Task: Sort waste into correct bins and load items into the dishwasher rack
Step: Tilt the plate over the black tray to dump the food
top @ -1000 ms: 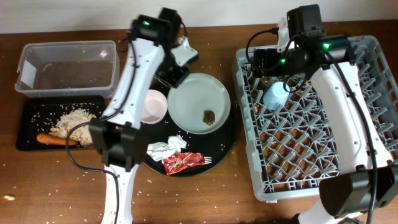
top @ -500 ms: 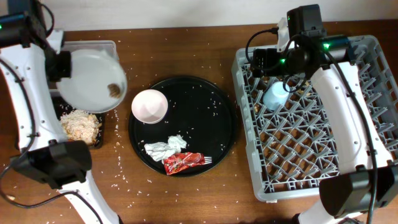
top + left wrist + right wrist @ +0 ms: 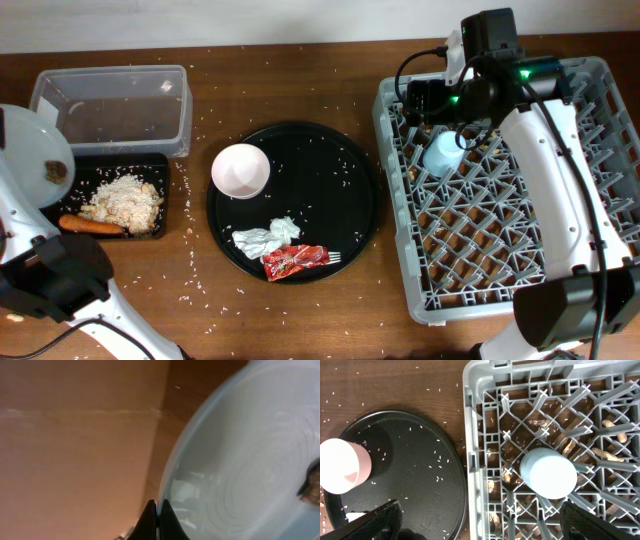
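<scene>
My left gripper is shut on the rim of the pale grey-green plate, held tilted at the far left edge of the table with a brown scrap on it. The flat black tray holds rice scraps and the carrot. The clear tub stands behind it. The white bowl, napkin, red wrapper and fork tip lie on the round black tray. My right gripper is open and empty over the rack, beside the light-blue cup standing upside down in it.
Loose rice grains are scattered over the wooden table and the round black tray. Brown food bits lie under the rack grid. The rack's left wall stands close to the round black tray's right edge.
My left arm has carried the plate from the round black tray leftward, past the tub, to the far left edge, and tilted it. The right arm has not moved.
</scene>
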Robot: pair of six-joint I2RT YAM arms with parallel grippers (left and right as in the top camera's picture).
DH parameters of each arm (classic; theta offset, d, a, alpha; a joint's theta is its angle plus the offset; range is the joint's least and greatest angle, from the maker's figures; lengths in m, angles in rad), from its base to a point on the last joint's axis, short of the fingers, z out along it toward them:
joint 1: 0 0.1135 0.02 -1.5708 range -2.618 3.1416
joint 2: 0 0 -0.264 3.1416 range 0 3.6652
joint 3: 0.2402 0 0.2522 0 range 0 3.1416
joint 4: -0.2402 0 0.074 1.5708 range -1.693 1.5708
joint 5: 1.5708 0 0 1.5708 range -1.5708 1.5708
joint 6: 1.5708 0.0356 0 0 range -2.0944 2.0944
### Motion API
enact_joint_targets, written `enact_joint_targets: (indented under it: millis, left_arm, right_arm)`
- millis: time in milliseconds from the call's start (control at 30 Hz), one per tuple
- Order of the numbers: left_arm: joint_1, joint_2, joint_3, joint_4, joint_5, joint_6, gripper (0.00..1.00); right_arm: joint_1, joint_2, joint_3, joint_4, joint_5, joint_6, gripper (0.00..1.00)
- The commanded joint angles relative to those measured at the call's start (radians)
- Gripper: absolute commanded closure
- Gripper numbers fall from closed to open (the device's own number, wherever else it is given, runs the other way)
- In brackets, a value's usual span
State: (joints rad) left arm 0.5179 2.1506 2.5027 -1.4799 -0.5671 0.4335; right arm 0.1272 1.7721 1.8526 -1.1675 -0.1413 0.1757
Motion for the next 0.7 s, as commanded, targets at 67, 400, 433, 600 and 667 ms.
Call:
enact_joint_targets:
  millis: [67,400,433,600,667]
  left_arm:
    - [0.000,-0.020,-0.001,0.166,-0.199,0.143,1.00]
    - [-0.068,-0.042,-0.001,0.086,0.266,-0.090,1.00]
    - [-0.079,-0.056,-0.001,0.064,0.424,-0.090,1.00]
    - [-0.237,-0.052,-0.002,-0.066,1.093,-0.089,1.00]
    - [-0.331,-0.011,-0.002,-0.065,1.110,-0.089,1.00]
  right_arm:
    - [0.003,0.003,-0.002,-0.001,-0.009,-0.010,0.01]
    - [0.003,0.003,-0.002,-0.003,-0.009,-0.010,0.01]
    - [0.003,0.003,-0.002,0.003,-0.009,-0.010,0.01]
    - [0.005,0.003,-0.002,0.033,-0.080,-0.010,0.01]
    - [0.011,0.003,-0.002,0.069,-0.146,-0.010,0.01]
